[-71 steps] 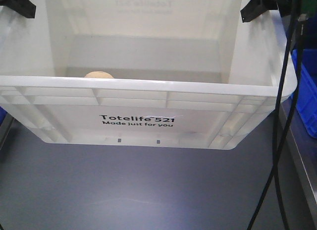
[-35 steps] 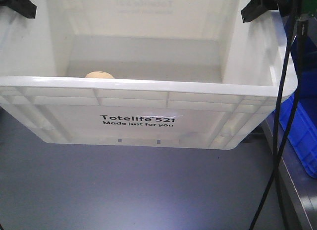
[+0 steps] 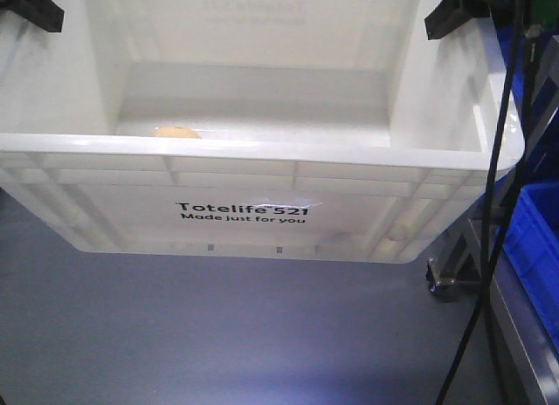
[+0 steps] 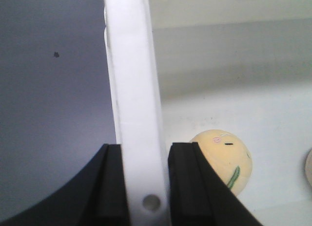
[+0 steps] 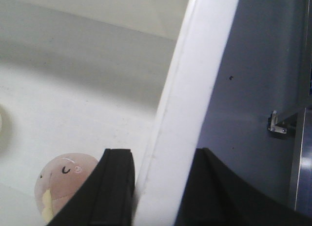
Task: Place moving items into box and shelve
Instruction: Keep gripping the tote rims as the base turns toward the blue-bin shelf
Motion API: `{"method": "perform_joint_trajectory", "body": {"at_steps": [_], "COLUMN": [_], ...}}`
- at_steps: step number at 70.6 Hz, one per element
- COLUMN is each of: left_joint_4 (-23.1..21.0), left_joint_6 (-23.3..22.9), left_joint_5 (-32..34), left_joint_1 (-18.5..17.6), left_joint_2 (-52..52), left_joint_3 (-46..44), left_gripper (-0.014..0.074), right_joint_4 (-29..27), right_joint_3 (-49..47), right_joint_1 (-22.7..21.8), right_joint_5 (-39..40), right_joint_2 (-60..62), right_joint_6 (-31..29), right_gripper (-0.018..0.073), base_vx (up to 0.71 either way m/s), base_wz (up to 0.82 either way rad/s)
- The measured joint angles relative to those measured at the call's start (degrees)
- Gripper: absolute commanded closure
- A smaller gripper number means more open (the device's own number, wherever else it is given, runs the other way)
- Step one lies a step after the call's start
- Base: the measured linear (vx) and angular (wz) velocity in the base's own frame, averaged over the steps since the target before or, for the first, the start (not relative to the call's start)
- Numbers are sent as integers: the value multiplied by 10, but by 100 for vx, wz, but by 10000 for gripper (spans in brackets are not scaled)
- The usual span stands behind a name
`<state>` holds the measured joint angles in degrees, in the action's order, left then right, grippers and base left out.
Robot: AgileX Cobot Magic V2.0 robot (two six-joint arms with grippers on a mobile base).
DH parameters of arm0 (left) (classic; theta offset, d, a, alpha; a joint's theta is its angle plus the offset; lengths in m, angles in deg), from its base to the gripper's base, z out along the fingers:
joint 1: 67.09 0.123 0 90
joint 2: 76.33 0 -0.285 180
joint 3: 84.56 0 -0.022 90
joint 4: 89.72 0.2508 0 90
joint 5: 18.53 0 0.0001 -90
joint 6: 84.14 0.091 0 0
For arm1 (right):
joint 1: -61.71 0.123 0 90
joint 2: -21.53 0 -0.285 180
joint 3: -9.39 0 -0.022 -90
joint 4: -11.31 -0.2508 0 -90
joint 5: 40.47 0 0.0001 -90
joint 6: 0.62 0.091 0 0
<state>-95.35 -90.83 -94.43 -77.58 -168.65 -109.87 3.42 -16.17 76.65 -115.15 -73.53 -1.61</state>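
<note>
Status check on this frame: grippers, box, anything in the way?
Both shut on the box rim: left gripper, right gripper. Inside: cream item, pink item. Blue bin and black cable close on the right.

On the near wall of the box (image 3: 393,215), "Totelife 521" was printed in bold black, with "Made just for you" set beneath it; a faint mirrored print on the far wall could not be read.
</note>
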Motion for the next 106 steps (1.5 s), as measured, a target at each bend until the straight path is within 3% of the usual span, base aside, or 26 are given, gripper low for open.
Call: {"method": "perform_joint_trajectory", "body": {"at_steps": [106], "left_joint_4": [-1], "left_joint_6": [0], "left_joint_5": [0], "left_joint_1": [0], "left_joint_2": [0], "left_joint_3": [0], "left_gripper": [613], "right_joint_4": [1], "right_joint_3": [0], "right_joint_1": [0], "right_joint_5": [0], "right_joint_2": [0], "right_joint_6": [0], "right_gripper": [571], "base_vx": [43], "base_wz": [5]}}
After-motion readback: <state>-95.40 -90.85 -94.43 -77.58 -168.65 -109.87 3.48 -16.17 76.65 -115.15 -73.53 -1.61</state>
